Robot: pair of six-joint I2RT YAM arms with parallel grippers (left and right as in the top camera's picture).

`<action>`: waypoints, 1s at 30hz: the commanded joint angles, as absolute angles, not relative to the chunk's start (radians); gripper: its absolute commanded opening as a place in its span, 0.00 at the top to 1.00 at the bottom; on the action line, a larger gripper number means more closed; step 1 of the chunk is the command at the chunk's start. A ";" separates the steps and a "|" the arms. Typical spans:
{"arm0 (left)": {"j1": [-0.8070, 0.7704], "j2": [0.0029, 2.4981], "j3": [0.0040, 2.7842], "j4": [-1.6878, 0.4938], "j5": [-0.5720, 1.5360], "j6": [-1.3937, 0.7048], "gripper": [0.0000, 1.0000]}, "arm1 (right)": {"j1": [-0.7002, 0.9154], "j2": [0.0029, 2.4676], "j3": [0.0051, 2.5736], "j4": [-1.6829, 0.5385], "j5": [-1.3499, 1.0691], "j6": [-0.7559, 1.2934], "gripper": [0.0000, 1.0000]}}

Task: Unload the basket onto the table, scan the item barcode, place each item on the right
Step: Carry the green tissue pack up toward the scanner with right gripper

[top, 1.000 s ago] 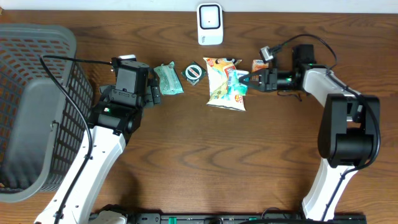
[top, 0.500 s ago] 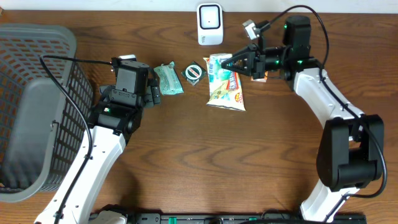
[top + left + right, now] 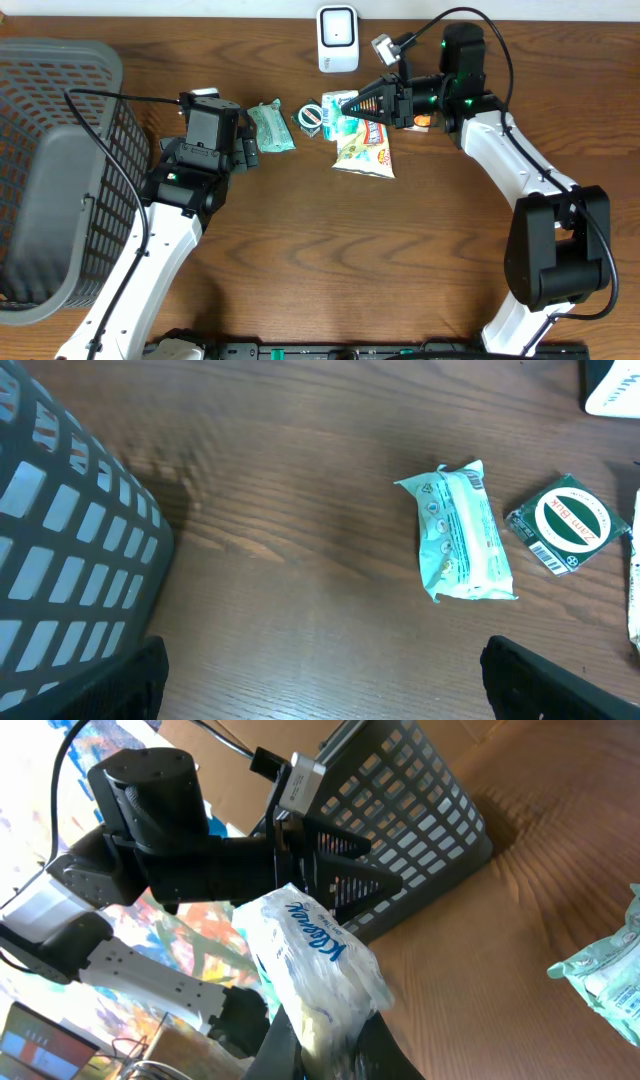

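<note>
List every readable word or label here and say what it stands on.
"Kleenex": blue script on the tissue pack in the right gripper.
Too blurred: the oval label on the green square packet.
Too small: print on the mint wrapper and snack bag.

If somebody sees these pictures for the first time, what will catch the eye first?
First comes the right hand, shut on a white tissue pack over the middle of the table, near the white scanner at the far edge. Next come the big grey basket filling the left side, and the colourful snack bag lying on the wood beside the held pack.
</note>
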State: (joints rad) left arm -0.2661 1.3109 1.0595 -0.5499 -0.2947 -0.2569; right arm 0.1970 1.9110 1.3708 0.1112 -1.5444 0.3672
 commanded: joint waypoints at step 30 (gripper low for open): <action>-0.263 1.304 1.063 -0.550 -0.312 -0.244 0.02 | 0.273 1.902 1.375 0.153 -1.439 0.432 0.99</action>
State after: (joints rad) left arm -0.2661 1.3109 1.0595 -0.5499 -0.2947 -0.2569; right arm 0.2821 1.9110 1.3708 0.1497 -1.5124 0.4183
